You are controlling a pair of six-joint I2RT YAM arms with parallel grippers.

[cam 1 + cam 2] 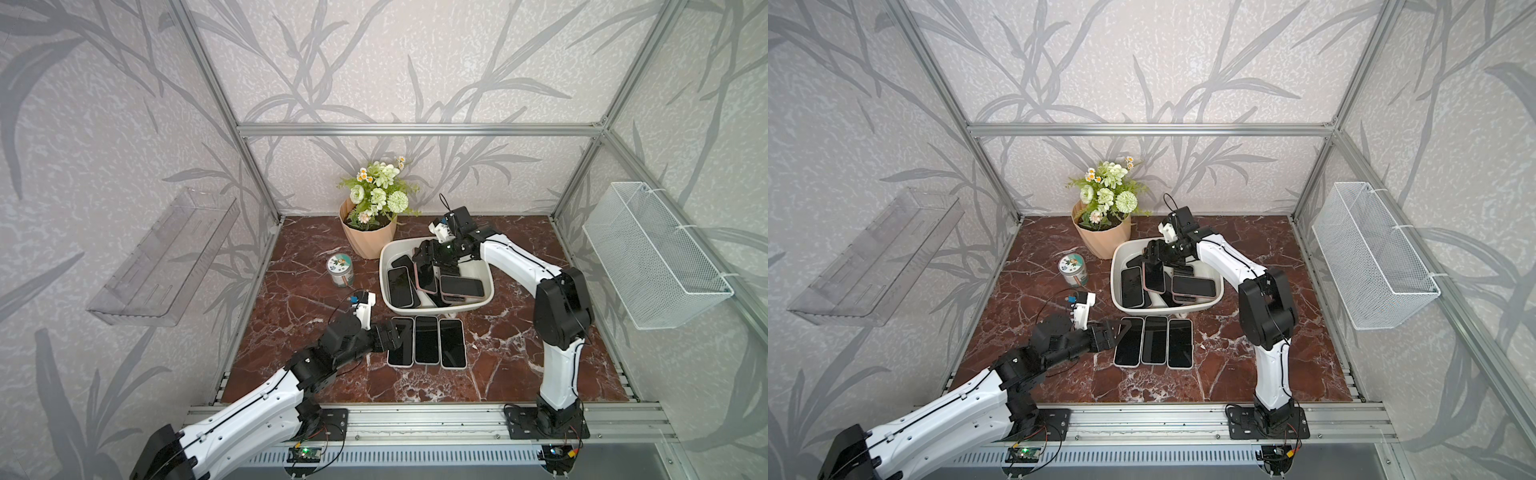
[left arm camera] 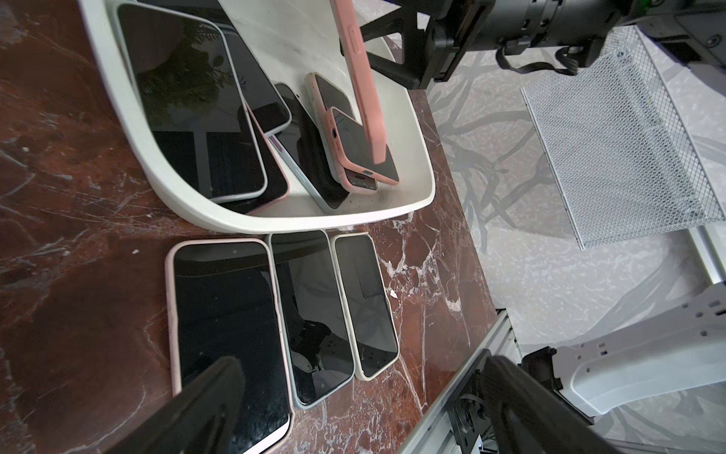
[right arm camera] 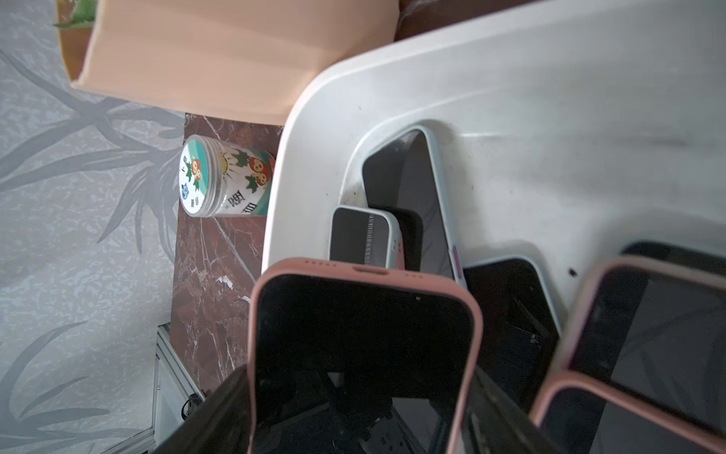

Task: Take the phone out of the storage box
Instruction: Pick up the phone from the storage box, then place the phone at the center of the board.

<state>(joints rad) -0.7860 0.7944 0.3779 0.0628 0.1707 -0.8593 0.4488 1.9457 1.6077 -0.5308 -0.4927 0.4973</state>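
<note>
Lab test cell dressed like a home
Aluminium framing (image 1: 415,129), leaf-print panels (image 1: 415,62), marble-look surface (image 1: 291,299), potted flowers (image 1: 374,208); left arm (image 1: 249,407) and right arm (image 1: 561,365) bolted to front rail (image 1: 415,419).

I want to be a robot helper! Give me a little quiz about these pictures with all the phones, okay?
1. True or false: the left gripper is holding a phone.
2. How many phones lie side by side on the table, outside the storage box? A two, B three, C five.
3. Fill in: the right gripper grips the tilted phone, whose case is ____.
Key: 1 false, it is open and empty; 2 B; 3 pink.
</note>
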